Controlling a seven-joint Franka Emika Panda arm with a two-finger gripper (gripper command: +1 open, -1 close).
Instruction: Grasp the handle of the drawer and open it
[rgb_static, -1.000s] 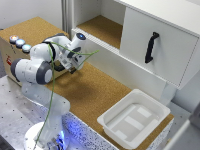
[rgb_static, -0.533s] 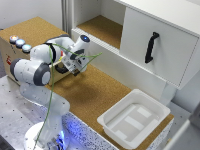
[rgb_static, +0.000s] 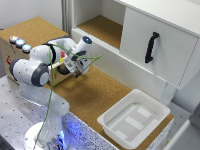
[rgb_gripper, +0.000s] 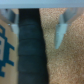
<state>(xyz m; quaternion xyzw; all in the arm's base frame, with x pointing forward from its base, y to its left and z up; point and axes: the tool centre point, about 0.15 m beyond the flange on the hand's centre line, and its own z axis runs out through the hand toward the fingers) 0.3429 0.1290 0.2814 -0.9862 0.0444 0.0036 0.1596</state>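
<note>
Black handle (rgb_static: 151, 47) stands upright on white drawer (rgb_static: 160, 47), upper right of frame. My gripper (rgb_static: 76, 72) far off, centre-left. Jaws open, holding nothing.

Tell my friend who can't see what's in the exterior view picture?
A white robot arm holds its gripper low over a cork floor, far from the black handle on the white drawer. A white tray sits nearby.
</note>
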